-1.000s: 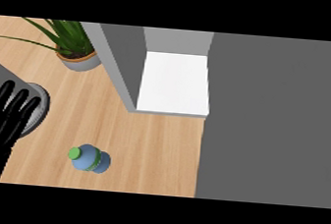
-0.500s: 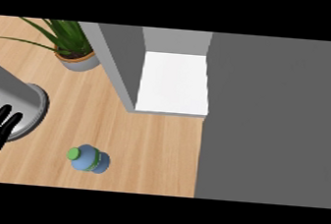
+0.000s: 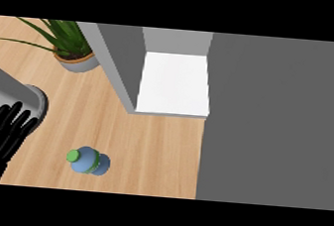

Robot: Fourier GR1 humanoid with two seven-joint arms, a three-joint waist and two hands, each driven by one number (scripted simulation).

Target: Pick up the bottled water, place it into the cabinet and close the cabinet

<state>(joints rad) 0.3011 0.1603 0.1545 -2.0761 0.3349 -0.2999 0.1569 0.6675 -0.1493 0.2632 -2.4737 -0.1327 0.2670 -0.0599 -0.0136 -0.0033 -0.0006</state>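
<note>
Head view, the only one:

- Water bottle (image 3: 88,160) stands upright on the wooden counter (image 3: 153,143), seen from above: green cap, blue body. Nothing touches it. It sits toward the lower left, well apart from the cabinet.
- Cabinet (image 3: 123,62) is open. The white shelf (image 3: 174,83) inside is bare as far as it shows. Grey panel (image 3: 275,123) fills the right side of the view; probably the cabinet door swung out, but I can't confirm that from this angle.
- Left hand (image 3: 5,132) at the left edge, fingers straight and spread, pointing up, holding nothing. It is near the bottle, on the bottle's left, not in contact. A separate grey object (image 3: 10,95) comes in from the left edge above it.
- Right hand: not in view, so its fingers' state is unknown.
- Potted plant (image 3: 70,48) at the upper left, just beside the cabinet's side wall, off the line from bottle to shelf.

Progress, my read:
- Done: nothing. Bottle not grasped, not lifted, not in the cabinet.
- Left: grasp bottle, lift, carry up and right to the shelf, set it down, release, then shut the door.
- Cabinet already open, so no opening step needed.
- Which hand takes the bottle isn't clear from here.
</note>
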